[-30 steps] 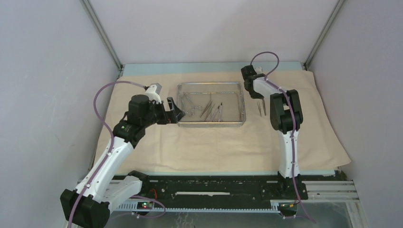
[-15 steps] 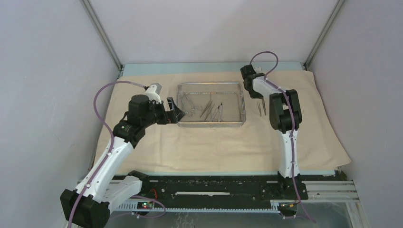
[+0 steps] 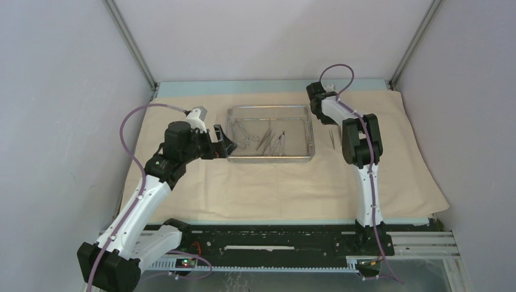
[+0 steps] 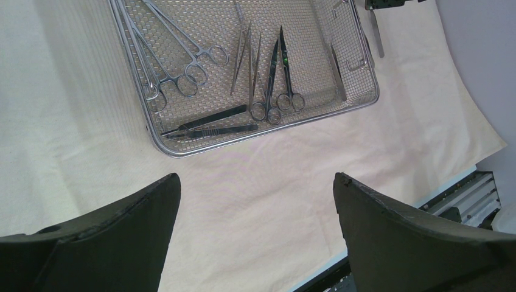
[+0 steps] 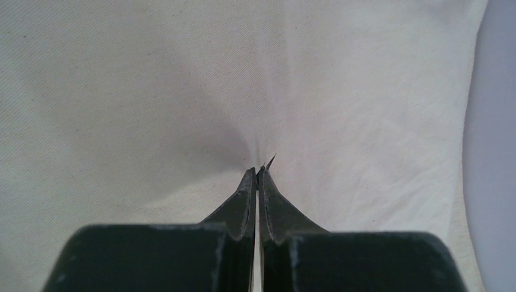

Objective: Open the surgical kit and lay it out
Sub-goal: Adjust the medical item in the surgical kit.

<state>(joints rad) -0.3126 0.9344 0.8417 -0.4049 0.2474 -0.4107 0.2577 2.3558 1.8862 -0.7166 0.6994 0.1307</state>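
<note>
The steel mesh tray sits on the spread beige cloth. In the left wrist view the tray holds ring-handled clamps, scissors, slim tweezers and two dark flat tools. My left gripper is open and empty above the cloth, by the tray's near left corner; it also shows in its wrist view. My right gripper hangs just right of the tray. It is shut on a thin steel tool, whose sharp tip pokes out.
A slim steel piece shows on the cloth right of the tray, beside my right forearm. The enclosure walls stand close on both sides and behind. The cloth's right edge hangs near the table border.
My right gripper has shifted slightly left and away, still shut. My left arm has not moved.
</note>
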